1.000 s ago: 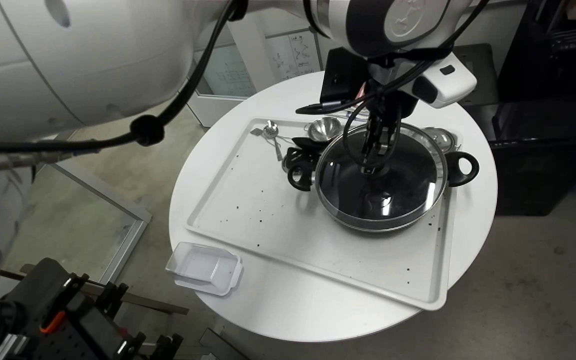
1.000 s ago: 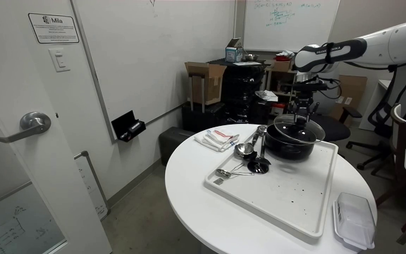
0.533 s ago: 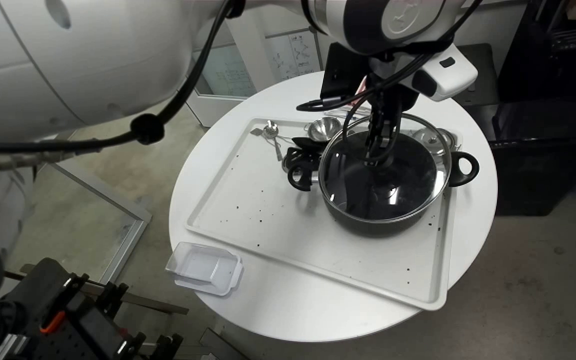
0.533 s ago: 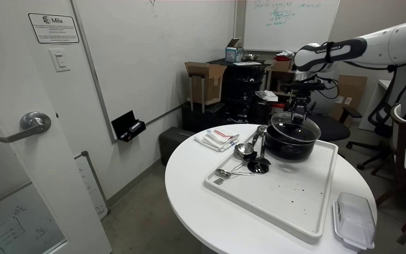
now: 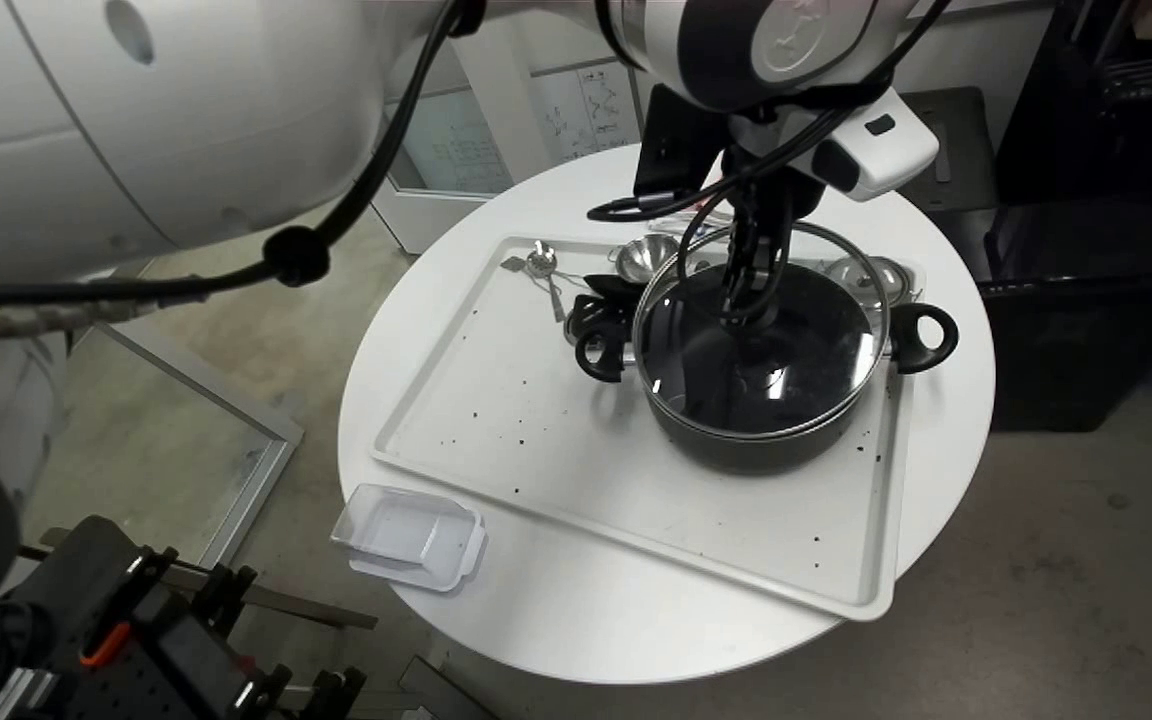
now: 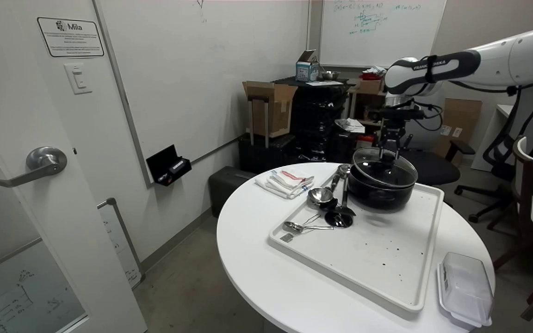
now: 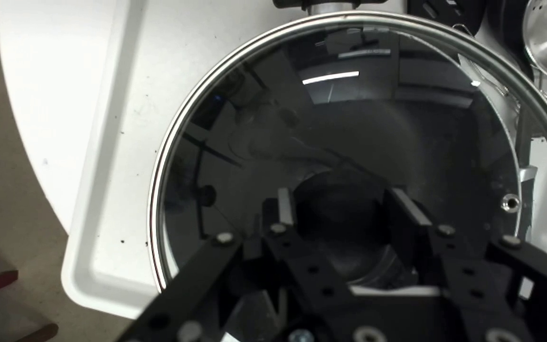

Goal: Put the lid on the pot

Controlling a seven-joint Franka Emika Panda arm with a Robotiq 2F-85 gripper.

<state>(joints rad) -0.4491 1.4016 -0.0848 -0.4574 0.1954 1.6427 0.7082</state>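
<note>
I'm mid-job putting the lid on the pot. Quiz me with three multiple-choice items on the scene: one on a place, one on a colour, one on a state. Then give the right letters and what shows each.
1. Where is the clear plastic container?
A) on the table, outside the tray
B) inside the tray
C) under the table

2. What colour are the side handles of the pot?
A) red
B) white
C) black

3. What state is the lid in?
A) lying on the tray
B) held in the hand
C) upside down on the table

1: A, since both exterior views show it outside the tray.
2: C, since both side handles look black in an exterior view.
3: B, since the wrist view shows its knob between the fingers.
</note>
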